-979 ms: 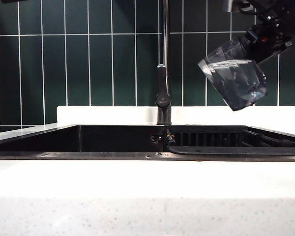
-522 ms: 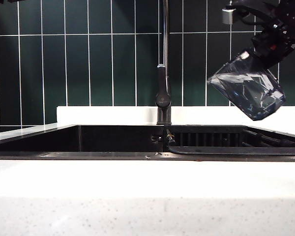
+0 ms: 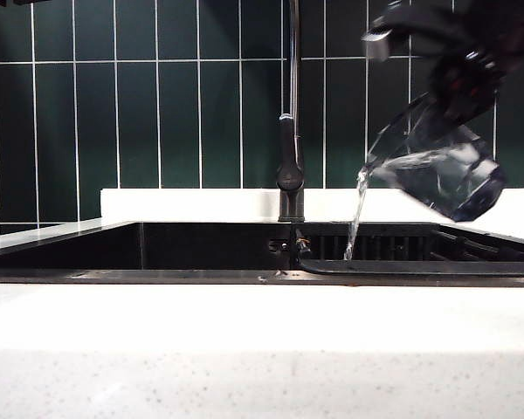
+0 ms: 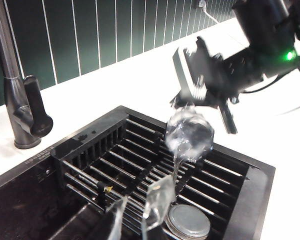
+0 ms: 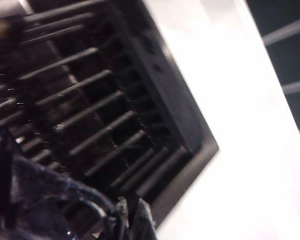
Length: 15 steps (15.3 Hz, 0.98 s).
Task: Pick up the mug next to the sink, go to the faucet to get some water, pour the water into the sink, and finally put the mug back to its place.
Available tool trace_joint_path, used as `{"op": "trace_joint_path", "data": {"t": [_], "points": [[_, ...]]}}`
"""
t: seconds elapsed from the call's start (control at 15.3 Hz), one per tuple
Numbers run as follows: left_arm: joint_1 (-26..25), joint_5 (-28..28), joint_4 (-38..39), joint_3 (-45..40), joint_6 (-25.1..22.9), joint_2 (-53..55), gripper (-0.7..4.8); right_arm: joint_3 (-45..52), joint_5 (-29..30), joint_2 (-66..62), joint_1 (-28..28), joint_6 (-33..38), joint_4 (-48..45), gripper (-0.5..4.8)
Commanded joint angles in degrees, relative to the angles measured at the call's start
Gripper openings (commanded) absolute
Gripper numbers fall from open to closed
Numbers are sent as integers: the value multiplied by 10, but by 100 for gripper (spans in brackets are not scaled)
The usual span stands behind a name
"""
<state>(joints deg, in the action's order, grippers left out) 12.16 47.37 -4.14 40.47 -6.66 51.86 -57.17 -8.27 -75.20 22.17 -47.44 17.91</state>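
Pouring under way: right gripper (image 3: 458,96), clamped on tilted mug (image 3: 437,170), streams water into sink (image 3: 201,275).
Next: empty, right it, return it; left gripper (image 4: 140,212), slightly parted, hovers over the sink.

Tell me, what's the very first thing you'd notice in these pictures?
The see-through mug, tipped over on the right of the exterior view and held by the right gripper, with a thin stream of water falling from its lip into the black sink. Next, the tall dark faucet standing in the middle against the green tiled wall. The left gripper hangs over the sink's rack.
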Motion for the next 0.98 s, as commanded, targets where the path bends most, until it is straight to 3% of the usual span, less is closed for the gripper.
{"op": "trace_joint_path", "data": {"t": [0.07,0.98], "points": [[1,3,-1,0,-4,-2,65,-7,-27,-19,32,-9,-19,-2],[1,3,-1,0,-4,-2,65,-10,-160,-38,59,-167,-33,-1]]}}
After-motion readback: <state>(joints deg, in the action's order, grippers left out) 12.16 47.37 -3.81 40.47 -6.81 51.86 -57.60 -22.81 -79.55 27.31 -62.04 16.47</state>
